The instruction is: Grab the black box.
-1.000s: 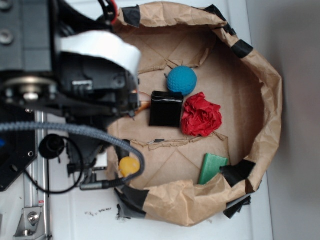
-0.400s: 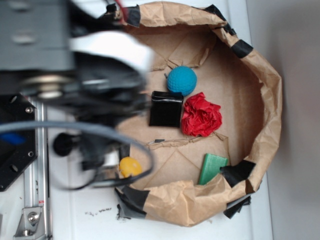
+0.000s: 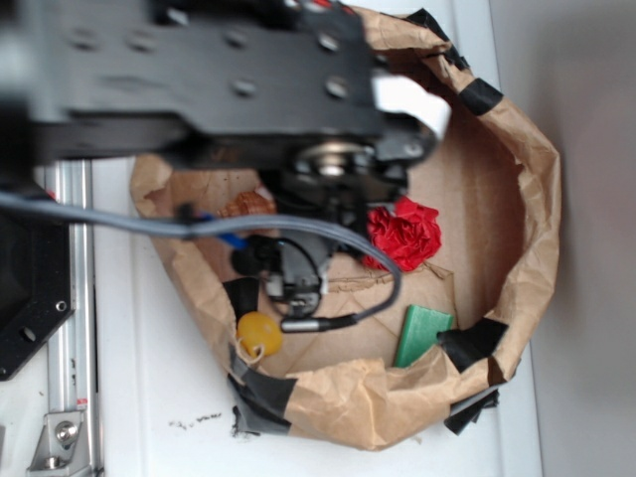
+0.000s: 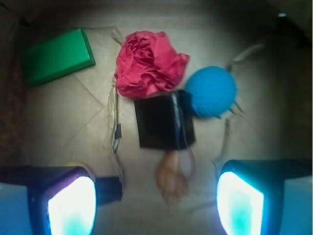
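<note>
The black box is hidden under the arm in the exterior view. In the wrist view it lies on the brown paper floor of the paper-walled bin, touching the red crumpled paper and the blue ball. These close neighbours could be caught or nudged by a finger on descent. The hand hovers above, its fingers wide apart, the box ahead of the gap between them.

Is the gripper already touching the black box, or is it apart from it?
Apart. In the wrist view, bare brown paper shows between the black box and both fingers of the open gripper. The exterior view hides the box behind the arm.
</note>
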`<action>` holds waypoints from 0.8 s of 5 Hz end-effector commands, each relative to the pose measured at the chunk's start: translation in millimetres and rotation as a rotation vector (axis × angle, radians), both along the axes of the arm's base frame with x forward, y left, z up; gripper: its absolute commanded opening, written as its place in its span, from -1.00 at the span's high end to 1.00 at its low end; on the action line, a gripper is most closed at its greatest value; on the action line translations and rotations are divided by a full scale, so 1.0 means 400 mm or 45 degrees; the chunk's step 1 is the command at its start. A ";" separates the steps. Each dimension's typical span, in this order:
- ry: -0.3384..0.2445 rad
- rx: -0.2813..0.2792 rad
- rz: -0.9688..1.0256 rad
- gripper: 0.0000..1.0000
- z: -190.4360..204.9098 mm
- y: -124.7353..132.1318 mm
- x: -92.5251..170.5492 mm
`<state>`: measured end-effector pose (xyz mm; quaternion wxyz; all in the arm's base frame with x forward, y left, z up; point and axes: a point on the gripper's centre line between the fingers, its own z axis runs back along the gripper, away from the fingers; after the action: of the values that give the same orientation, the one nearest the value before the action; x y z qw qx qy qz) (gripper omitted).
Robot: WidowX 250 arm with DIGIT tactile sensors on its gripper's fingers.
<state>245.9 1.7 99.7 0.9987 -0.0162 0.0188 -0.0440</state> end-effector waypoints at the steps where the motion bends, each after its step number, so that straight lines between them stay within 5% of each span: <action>1: -0.140 -0.039 -0.120 -1.00 -0.103 0.035 0.060; 2: 0.014 -0.030 -0.148 -1.00 -0.123 0.037 0.077; 3: 0.093 -0.123 -0.065 -1.00 -0.139 0.066 0.063; 4: 0.135 -0.156 -0.033 1.00 -0.147 0.069 0.070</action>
<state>268.2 30.2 34.5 0.9910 -0.0826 0.0904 -0.0547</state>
